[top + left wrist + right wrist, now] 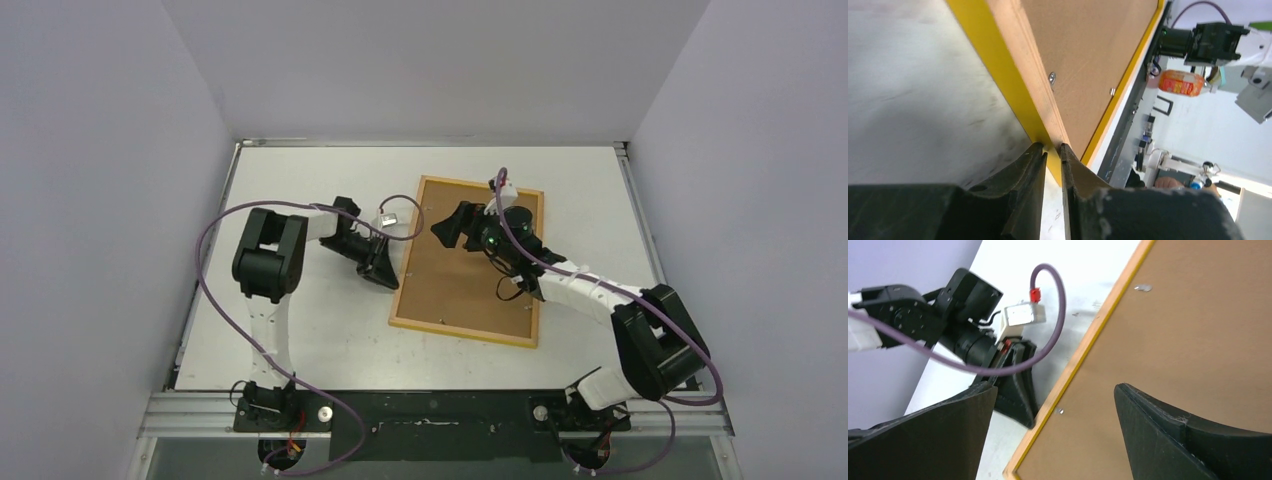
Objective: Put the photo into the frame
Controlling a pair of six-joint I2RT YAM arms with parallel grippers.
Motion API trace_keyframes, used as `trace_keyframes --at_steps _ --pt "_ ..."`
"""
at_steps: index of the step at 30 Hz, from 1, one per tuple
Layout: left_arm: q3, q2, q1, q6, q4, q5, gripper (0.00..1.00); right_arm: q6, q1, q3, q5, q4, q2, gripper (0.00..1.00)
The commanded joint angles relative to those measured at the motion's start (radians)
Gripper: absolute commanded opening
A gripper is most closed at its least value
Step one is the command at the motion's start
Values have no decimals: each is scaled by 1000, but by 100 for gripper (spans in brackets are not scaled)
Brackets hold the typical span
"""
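The frame (465, 334) lies back up on the white table, with the brown backing panel (460, 285) set in it. My left gripper (385, 272) is shut on the frame's left edge. In the left wrist view the fingertips (1052, 146) pinch the pale wood rim, and the yellow front (998, 65) shows beside it. My right gripper (452, 228) is open and empty over the panel's upper part. In the right wrist view its fingers (1055, 387) are spread wide above the panel (1188, 340) and the frame's edge (1098, 325). The photo is hidden.
Small metal tabs (1052, 77) sit along the rim of the backing panel. Grey walls close in the table (300, 340) on the left, right and back. The left arm's purple cable (1058, 325) loops near the frame's left edge.
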Motion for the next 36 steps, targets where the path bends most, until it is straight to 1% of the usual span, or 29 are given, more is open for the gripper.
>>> trace_keyframes --at_steps 1,3,5,9,13,16,19,21,23,27,30,36 --pt "-54 -68 -75 6 74 92 17 -10 -45 -28 15 -30 -37 92" --pt "-62 -80 -78 19 75 115 20 3 -65 -25 24 -16 -18 92" --pt "-59 -97 -57 56 42 144 24 18 -74 3 33 -13 30 91" --pt "-41 -144 62 80 8 193 35 3 -42 111 86 -34 156 87" --pt "29 -171 202 90 -46 184 38 -76 30 323 179 -178 327 77" --pt "70 -182 304 83 -81 155 38 -137 85 484 248 -277 457 70" --pt "74 -194 357 87 -99 138 39 -178 124 626 326 -370 541 64" --pt "68 -203 380 94 -107 130 39 -197 134 689 374 -421 585 57" --pt "60 -207 395 107 -117 125 38 -221 151 739 428 -475 614 53" --pt "52 -200 405 124 -133 108 38 -239 164 802 484 -515 644 52" --pt "53 -191 404 117 -128 93 38 -251 164 881 506 -580 696 53" --pt "65 -193 403 130 -153 71 38 -267 164 993 516 -646 789 52"
